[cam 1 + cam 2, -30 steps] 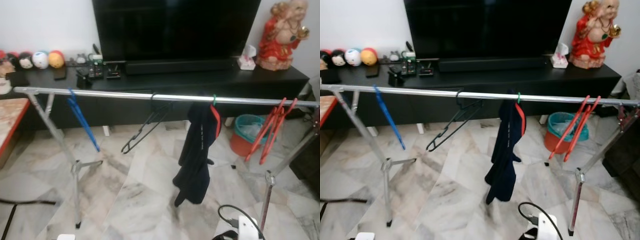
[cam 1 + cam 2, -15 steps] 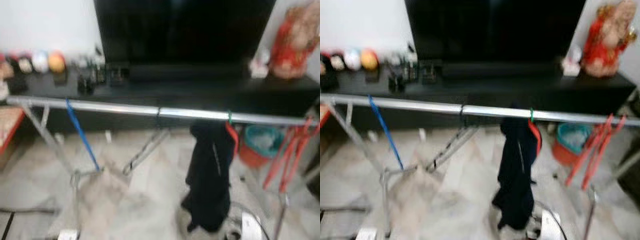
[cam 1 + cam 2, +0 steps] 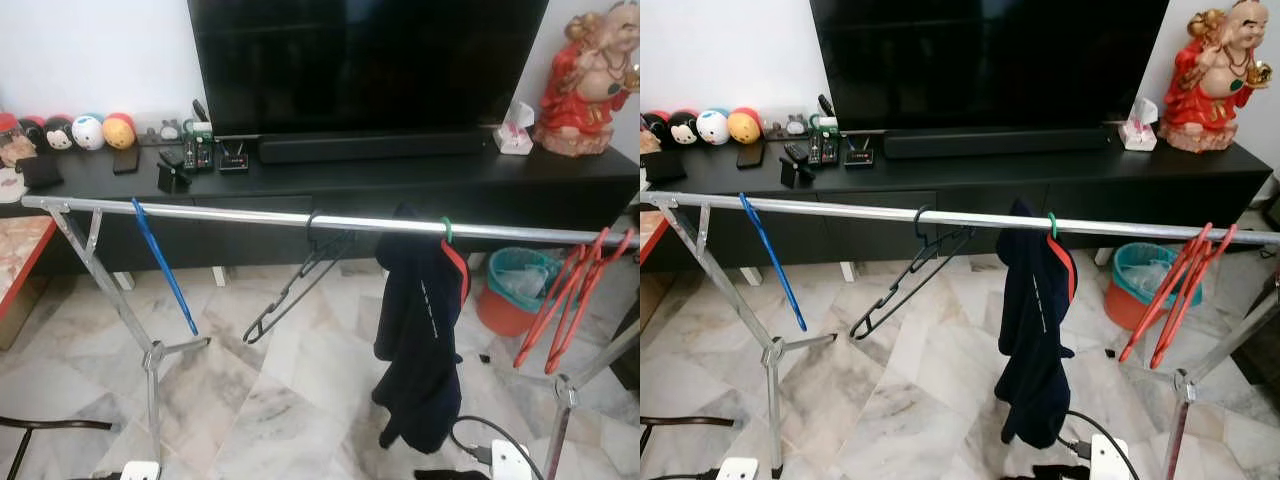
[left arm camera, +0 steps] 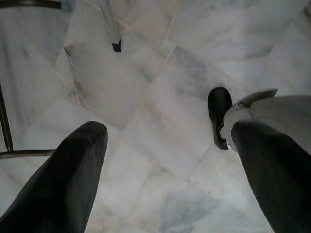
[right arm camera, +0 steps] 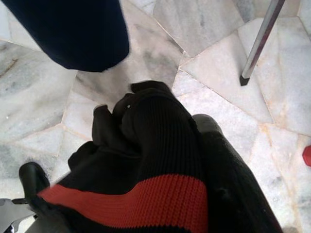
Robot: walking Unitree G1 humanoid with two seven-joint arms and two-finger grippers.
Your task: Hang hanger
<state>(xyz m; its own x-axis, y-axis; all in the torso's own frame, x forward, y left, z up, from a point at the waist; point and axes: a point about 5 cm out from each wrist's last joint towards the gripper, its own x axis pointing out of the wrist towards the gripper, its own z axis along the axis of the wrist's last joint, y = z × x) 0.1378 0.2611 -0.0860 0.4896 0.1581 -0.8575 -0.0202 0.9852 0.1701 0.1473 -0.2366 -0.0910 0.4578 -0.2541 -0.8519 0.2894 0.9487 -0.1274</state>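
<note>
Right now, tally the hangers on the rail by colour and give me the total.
Blue hanger: 1
Black hanger: 1
Green hanger, carrying the dark garment: 1
Red hangers: 2
Total: 5

The left pincer point(image 4: 170, 165) had two thick, rounded matte-black fingers point(image 4: 63, 184). Beside them showed a silver-grey leg shell point(image 4: 272, 109) ending in a glossy black foot point(image 4: 218, 109).
</note>
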